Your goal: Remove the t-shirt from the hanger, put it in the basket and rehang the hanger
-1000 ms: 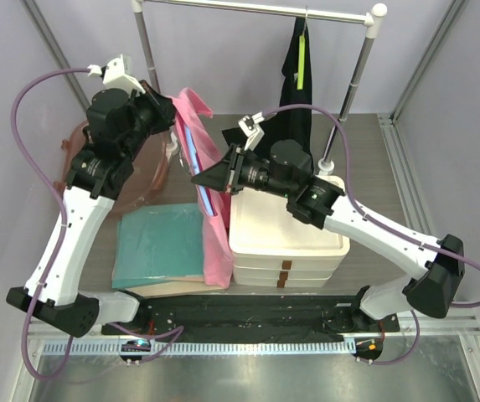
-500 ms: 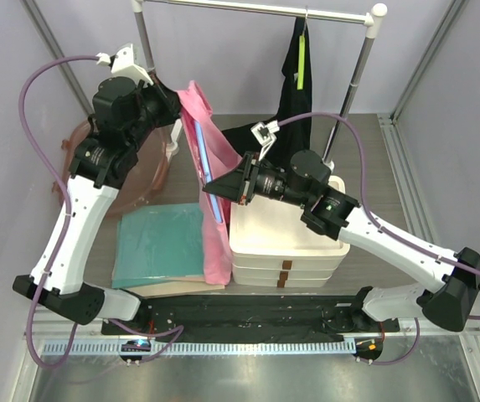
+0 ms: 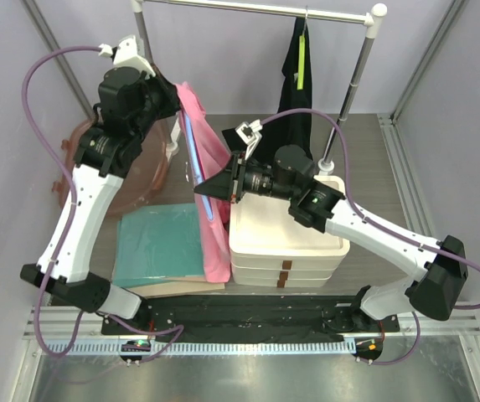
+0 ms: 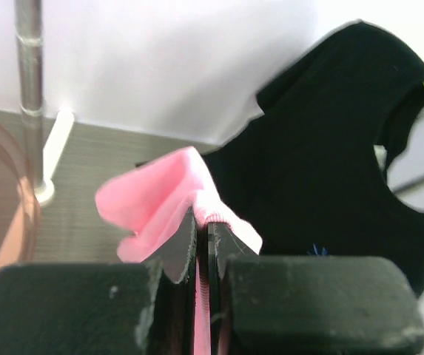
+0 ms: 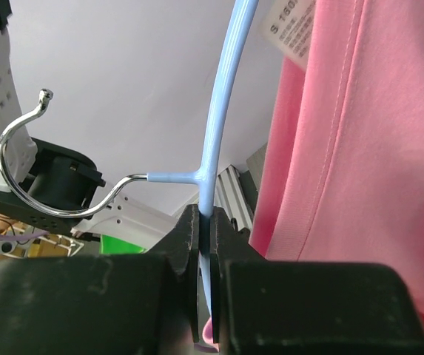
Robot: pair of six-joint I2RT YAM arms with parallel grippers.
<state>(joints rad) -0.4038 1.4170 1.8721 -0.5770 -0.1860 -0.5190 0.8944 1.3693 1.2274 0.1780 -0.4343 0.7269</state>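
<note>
The pink t-shirt (image 3: 214, 230) hangs in a long fold from my left gripper (image 3: 178, 94), high at the back left. In the left wrist view the left gripper (image 4: 204, 225) is shut on a bunched edge of the pink t-shirt (image 4: 152, 203). The light blue hanger (image 3: 196, 159) runs slantwise inside the cloth. My right gripper (image 3: 208, 186) is shut on it from the right. The right wrist view shows the right gripper (image 5: 206, 222) clamped on the hanger (image 5: 225, 96) just below its metal hook (image 5: 27, 140), with the t-shirt (image 5: 345, 133) draped to the right.
A black garment (image 3: 294, 100) on a yellow-green hanger (image 3: 301, 63) hangs from the rail (image 3: 256, 8) at the back. Stacked white bins (image 3: 286, 243) sit under the right arm. A folded teal cloth (image 3: 160, 243) and a brown basket (image 3: 143, 180) lie at the left.
My left gripper has risen and gone back with the t-shirt's edge, drawing the cloth up. The right gripper swung right with the hanger, then came back left.
</note>
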